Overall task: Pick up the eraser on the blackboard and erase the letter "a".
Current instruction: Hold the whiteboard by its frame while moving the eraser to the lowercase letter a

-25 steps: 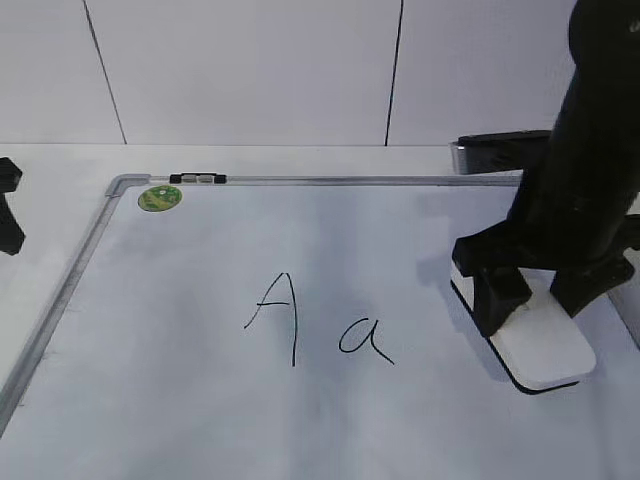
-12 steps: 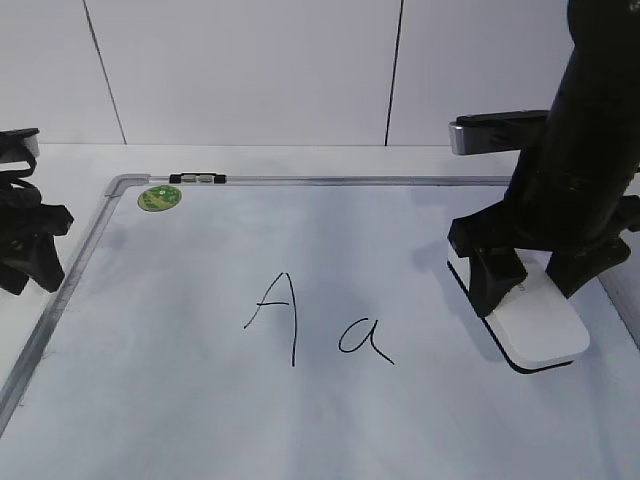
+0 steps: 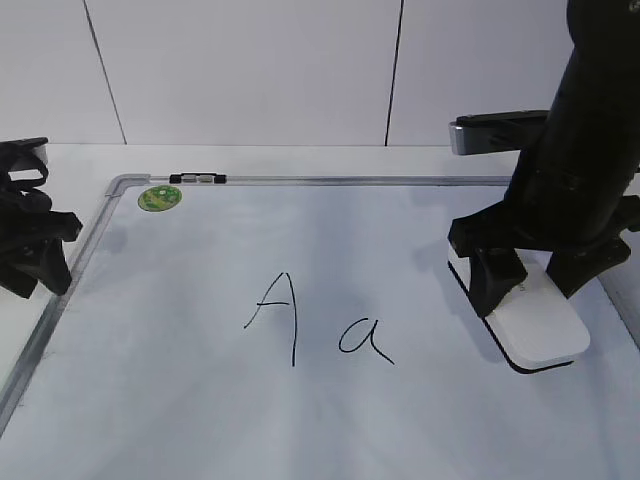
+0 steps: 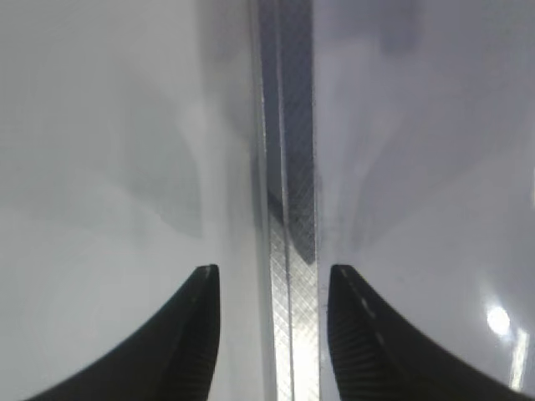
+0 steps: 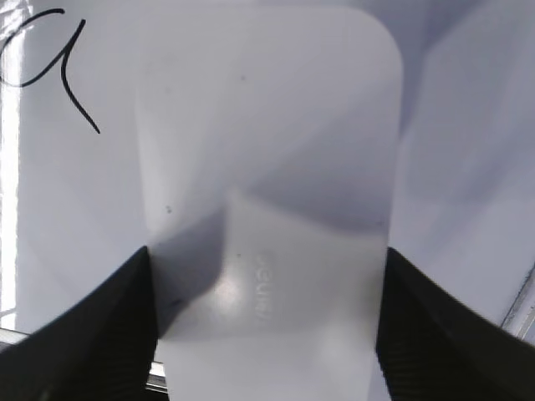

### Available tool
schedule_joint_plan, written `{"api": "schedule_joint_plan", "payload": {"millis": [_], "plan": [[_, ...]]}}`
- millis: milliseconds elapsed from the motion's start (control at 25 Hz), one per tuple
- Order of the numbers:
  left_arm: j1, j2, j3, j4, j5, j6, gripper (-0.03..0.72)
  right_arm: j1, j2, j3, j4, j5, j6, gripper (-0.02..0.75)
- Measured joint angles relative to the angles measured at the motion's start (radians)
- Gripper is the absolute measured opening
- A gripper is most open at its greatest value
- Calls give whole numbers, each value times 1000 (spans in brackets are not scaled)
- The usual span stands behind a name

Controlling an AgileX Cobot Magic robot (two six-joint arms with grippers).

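The white eraser (image 3: 541,331) lies flat on the blackboard (image 3: 200,410) at the right, its black felt edge showing underneath. My right gripper (image 3: 533,297) stands over it, one finger pressed against each long side, shut on it. In the right wrist view the eraser (image 5: 267,159) fills the gap of the right gripper (image 5: 266,259). The letter "a" (image 3: 365,338) sits left of the eraser, and it shows at the top left as the letter "a" (image 5: 46,63) in that wrist view. My left gripper (image 3: 35,278) is open at the board's left frame.
A capital "A" (image 3: 278,315) stands just left of the "a". A green sticker (image 3: 160,197) and a small black-and-white clip (image 3: 198,179) mark the top left corner. The left gripper (image 4: 272,280) straddles the metal frame rail (image 4: 292,242) without touching it.
The right gripper and the eraser shifted together a little up the board and slightly left. The left gripper came in at the left edge and settled over the frame.
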Motion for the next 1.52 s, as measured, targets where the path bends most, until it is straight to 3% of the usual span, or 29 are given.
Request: {"api": "schedule_joint_plan", "payload": {"millis": [1280, 1520], "plan": [[0, 56, -23, 21, 10, -11, 305, 0, 1, -1, -1, 1, 1, 540], [0, 56, -24, 12, 14, -11, 173, 0, 1, -1, -1, 1, 0, 540]]}}
